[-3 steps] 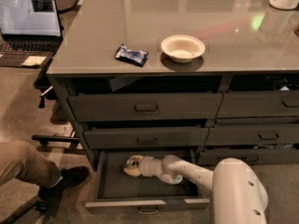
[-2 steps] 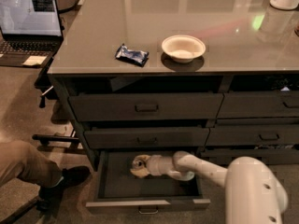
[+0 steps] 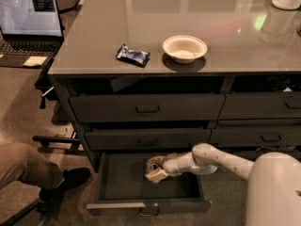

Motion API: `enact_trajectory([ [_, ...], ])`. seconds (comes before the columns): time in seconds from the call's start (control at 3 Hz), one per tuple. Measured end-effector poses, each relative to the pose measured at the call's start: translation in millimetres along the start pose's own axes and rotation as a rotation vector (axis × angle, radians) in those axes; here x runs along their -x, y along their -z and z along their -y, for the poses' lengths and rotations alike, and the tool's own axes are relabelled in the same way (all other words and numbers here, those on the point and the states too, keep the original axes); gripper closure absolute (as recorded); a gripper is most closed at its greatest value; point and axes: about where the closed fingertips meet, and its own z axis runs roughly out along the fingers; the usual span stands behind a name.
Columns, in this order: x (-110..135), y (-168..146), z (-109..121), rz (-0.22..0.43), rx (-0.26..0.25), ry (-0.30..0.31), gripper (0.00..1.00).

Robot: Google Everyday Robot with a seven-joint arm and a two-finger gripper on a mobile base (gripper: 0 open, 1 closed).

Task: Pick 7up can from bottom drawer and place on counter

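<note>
The bottom drawer (image 3: 117, 185) is standing pulled well out, so its floor is lying open from above. That is why the arm (image 3: 209, 158) is coming in low from the drawer's right side, passing in front of the shut drawer just above it.

The gripper (image 3: 156, 169) is sitting inside the drawer, near the middle and toward its back. It is pinching the can (image 3: 153, 164), with one pale pad showing under the can's side. The can is lying tilted in that grip, its shiny top facing up and left. It seems to be riding clear of the drawer floor, though that is hard to tell for sure.

The sideways hold is probably suiting the low reach, though the pulled-out drawer is open above the gripper.

The counter (image 3: 225, 22) is lying well above the drawer. A bowl (image 3: 184, 47) and a wrapper (image 3: 133, 55) are resting near its front edge, above the drawer. Bare counter is showing beside them, so the can should be going there.

The likely next move is lifting the can further up and out of the drawer, because the way up from the open drawer is clear.
</note>
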Motion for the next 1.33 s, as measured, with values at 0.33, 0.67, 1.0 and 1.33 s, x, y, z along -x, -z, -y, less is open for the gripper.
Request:
enact_trajectory([
  [0.33, 38, 61, -11, -0.034, 0.009, 0.063, 1.00],
  [0.67, 94, 128, -16, -0.083, -0.026, 0.145, 1.00],
  [1.0, 159, 190, -18, -0.133, -0.097, 0.225, 1.00],
  [1.33, 187, 206, -15, -0.154, -0.122, 0.273, 1.00],
])
